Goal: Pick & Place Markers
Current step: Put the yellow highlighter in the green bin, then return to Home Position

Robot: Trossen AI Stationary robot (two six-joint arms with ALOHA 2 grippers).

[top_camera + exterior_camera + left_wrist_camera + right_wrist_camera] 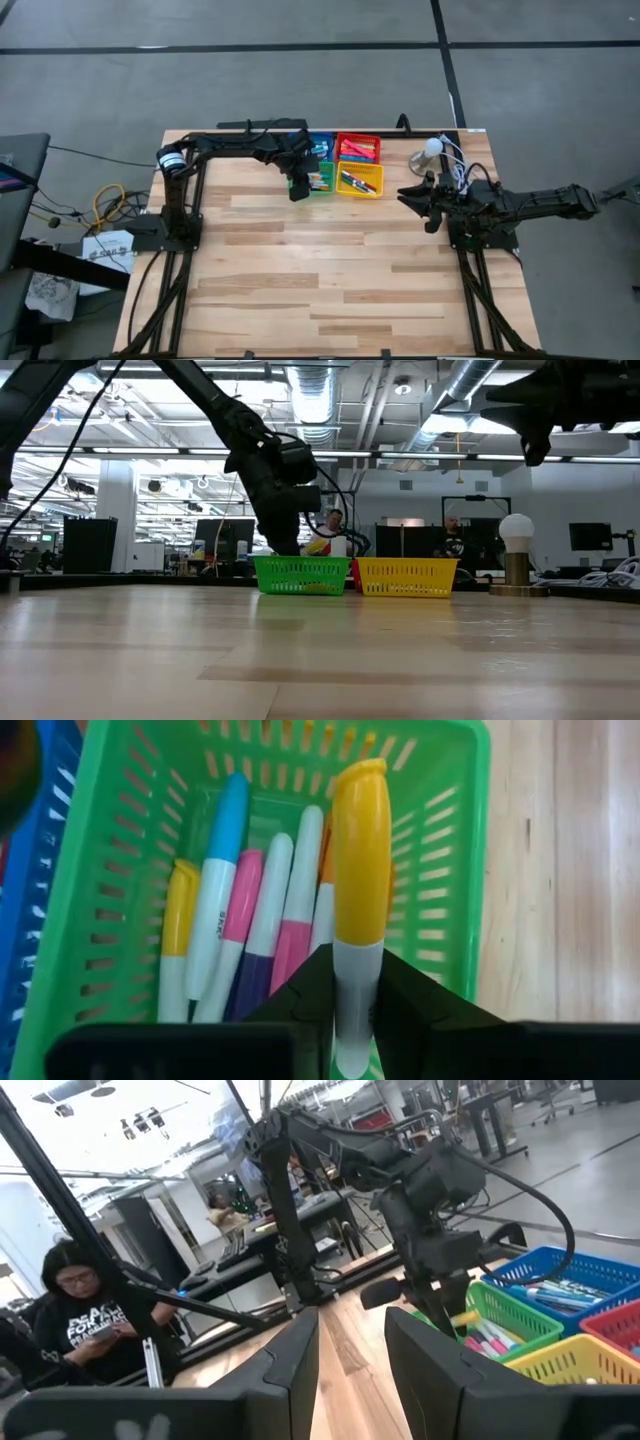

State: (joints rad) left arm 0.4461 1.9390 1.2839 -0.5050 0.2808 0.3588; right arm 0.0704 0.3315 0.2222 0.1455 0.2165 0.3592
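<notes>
Currently the left gripper (345, 1010) hangs directly over the green tray (440, 850), fingers pinching a yellow-capped marker (358, 890) upright, cap toward the tray, evidently for dropping among the markers already lying inside. Right of that tray, well apart, the right gripper (352, 1345) waits empty, fingers parted.

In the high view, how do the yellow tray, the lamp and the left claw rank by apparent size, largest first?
1. Yellow tray.
2. Left claw, holding a yellow-capped marker.
3. Lamp.

The last two look alike, so that order is unsure.
</notes>
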